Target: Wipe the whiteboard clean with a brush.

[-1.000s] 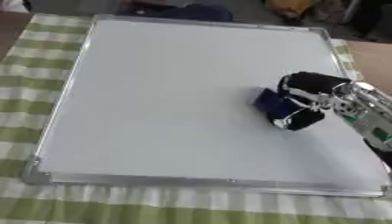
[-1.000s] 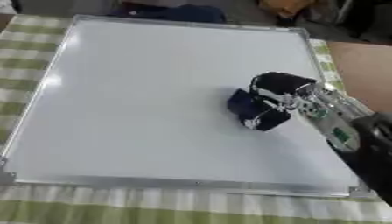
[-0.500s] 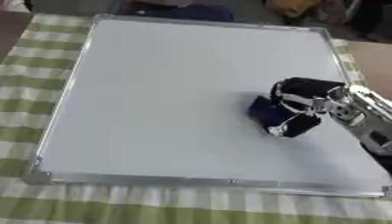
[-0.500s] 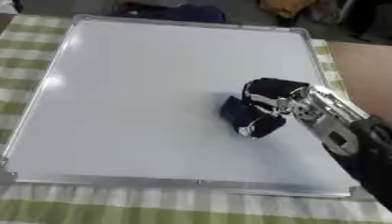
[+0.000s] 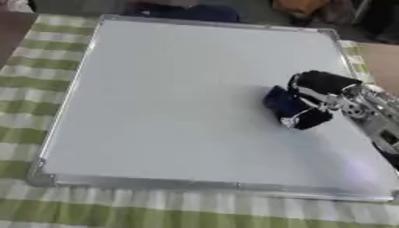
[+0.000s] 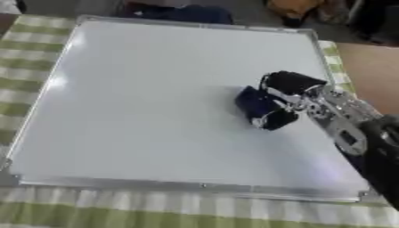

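No readable text, labels, brand names, numbers or signs appear anywhere. The whiteboard (image 5: pixel 179 98) surface carries no writing, and nothing legible shows on the dark brush (image 5: pixel 284 103) or the green checked tablecloth (image 5: pixel 31 89).

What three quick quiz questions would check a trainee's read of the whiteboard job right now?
1. True or false: the right hand has its fingers curled round the dark blue brush.
2. Where on the whiteboard does the brush rest? A) far left corner B) right of centre C) off the board, on the checked cloth
3. Fill in: the board's surface shows no visible ____.

Key:
1. True.
2. B.
3. Marks. The surface looks plain white, apart from glare.
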Motion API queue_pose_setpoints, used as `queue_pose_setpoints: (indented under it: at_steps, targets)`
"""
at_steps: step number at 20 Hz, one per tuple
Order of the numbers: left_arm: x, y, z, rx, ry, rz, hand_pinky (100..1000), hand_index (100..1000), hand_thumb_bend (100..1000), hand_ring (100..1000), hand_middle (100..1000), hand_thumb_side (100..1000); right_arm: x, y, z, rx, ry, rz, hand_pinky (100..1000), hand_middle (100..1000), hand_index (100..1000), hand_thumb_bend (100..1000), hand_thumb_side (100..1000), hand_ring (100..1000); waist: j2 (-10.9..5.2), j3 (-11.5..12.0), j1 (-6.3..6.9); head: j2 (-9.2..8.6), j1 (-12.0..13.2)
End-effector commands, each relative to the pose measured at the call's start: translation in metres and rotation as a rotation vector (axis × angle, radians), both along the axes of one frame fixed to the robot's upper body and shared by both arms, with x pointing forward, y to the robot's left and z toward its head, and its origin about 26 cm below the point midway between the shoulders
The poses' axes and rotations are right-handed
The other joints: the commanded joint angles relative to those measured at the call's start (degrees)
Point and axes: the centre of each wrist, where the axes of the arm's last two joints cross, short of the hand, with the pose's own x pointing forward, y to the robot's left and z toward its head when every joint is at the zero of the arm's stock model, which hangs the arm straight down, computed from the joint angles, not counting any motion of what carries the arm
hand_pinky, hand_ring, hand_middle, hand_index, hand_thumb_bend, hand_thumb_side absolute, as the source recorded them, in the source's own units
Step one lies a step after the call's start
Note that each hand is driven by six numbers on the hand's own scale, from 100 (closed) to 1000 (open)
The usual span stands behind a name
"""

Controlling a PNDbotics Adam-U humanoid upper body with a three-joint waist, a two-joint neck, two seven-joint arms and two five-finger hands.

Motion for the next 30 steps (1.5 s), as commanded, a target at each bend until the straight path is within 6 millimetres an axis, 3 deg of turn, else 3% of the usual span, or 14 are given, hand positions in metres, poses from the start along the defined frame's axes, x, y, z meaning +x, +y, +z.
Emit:
queue_pose_setpoints:
  at_steps: [1, 12, 18, 22, 30]
  targets:
    - [-0.002, 0.001, 0.008, 0.019, -0.033, 0.004, 502, 425, 100, 488, 490, 1000, 0.004, -0.026, -0.007, -0.025, 0.004, -0.104, 222, 251, 331, 100, 429, 186, -0.47, 0.1, 0.48, -0.82, -0.1]
    - [-0.002, 0.001, 0.008, 0.020, -0.040, 0.002, 502, 424, 100, 488, 490, 1000, 0.013, -0.067, -0.017, 0.034, 0.030, -0.270, 227, 259, 336, 100, 422, 192, 0.04, 0.1, 0.82, -1.03, 0.0]
    - [-0.002, 0.001, 0.008, 0.023, -0.041, 0.001, 503, 424, 100, 488, 490, 1000, 0.014, -0.068, 0.000, 0.020, 0.023, -0.246, 206, 243, 342, 100, 425, 179, 0.01, 0.0, 0.77, -0.78, 0.1]
    - [-0.002, 0.000, 0.010, 0.027, -0.044, -0.004, 503, 425, 100, 488, 490, 1000, 0.012, -0.068, 0.020, -0.056, -0.025, -0.240, 186, 224, 361, 100, 475, 161, 0.07, 0.2, 0.41, -1.14, 0.0]
    - [-0.001, 0.000, 0.013, 0.032, -0.063, -0.006, 502, 423, 100, 487, 490, 1000, 0.010, -0.095, 0.030, -0.081, -0.032, -0.337, 182, 225, 367, 100, 478, 162, 1.57, 2.1, -0.44, -4.18, -1.1]
